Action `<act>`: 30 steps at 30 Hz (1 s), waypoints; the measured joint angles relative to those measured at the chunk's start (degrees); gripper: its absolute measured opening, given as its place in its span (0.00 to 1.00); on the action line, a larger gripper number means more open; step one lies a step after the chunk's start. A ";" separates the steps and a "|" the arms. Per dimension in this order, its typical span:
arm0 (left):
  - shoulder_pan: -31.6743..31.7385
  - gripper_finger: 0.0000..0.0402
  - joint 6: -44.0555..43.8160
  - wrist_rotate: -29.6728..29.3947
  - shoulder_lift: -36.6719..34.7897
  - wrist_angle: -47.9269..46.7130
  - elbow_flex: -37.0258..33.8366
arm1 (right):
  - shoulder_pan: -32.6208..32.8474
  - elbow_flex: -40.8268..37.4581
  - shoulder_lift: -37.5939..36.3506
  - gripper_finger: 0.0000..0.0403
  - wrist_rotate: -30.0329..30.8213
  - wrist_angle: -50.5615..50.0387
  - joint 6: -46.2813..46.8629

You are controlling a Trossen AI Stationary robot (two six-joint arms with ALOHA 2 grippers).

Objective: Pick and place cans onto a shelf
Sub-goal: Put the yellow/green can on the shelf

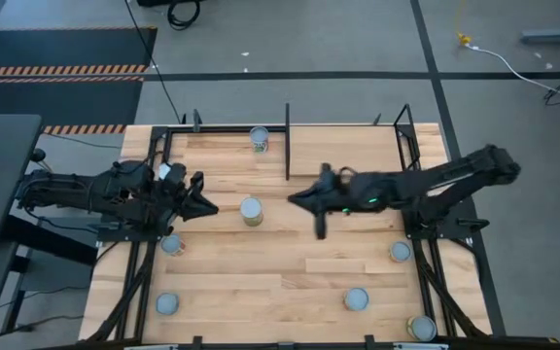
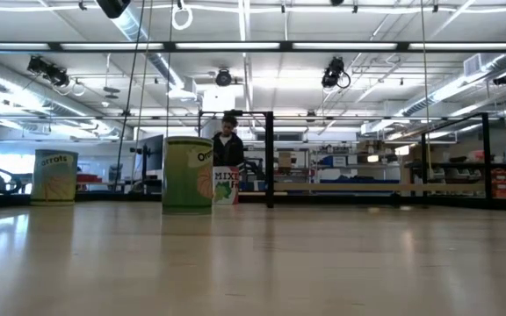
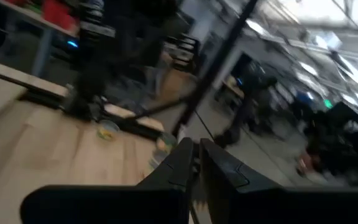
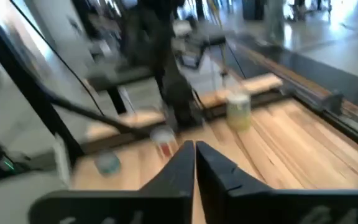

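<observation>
From my remote station I found the left pincer (image 1: 202,202) held above the counter (image 1: 261,282) near its left side, pointing toward the middle. Its own wrist camera showed the two fingers pressed together with nothing between them. Three cans lay on its side: one (image 1: 171,244) close below the arm, one (image 1: 167,304) nearer the front edge, and one (image 1: 251,211) at mid-counter, just beside the fingertips but not touching them.

Further right, another can (image 1: 260,139) stood at the far edge, by the black uprights of the shelf (image 1: 358,146), which occupied the far right portion of the counter. Whether that can rested on the shelf board or beside it, I could not tell.

The right pincer (image 1: 321,216) hung over the centre-right, likewise drawn closed and empty in its wrist camera. Three more cans sat on its side: one (image 1: 357,298) toward the front, one (image 1: 400,252) near the arm's base, and one (image 1: 421,329) at the front right corner.

I judged the work to be between grasps, with no can in hand and most cans yet to be moved. The next move would call for one pincer to part its fingers, descend squarely over a can, most likely the middle one, and close on its sides before carrying it to the shelf.
</observation>
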 joint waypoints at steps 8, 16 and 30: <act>0.51 0.09 3.42 -0.20 -2.24 -6.29 0.00 | -0.12 15.62 16.50 0.36 0.20 -15.52 -5.27; 3.18 0.09 2.84 -4.45 -4.13 -10.42 0.00 | -4.47 22.58 28.38 0.70 -5.06 -18.55 -10.58; 4.07 0.09 -1.96 -8.56 -4.02 -10.49 0.00 | -12.87 23.32 40.41 0.97 -14.76 -7.41 -14.17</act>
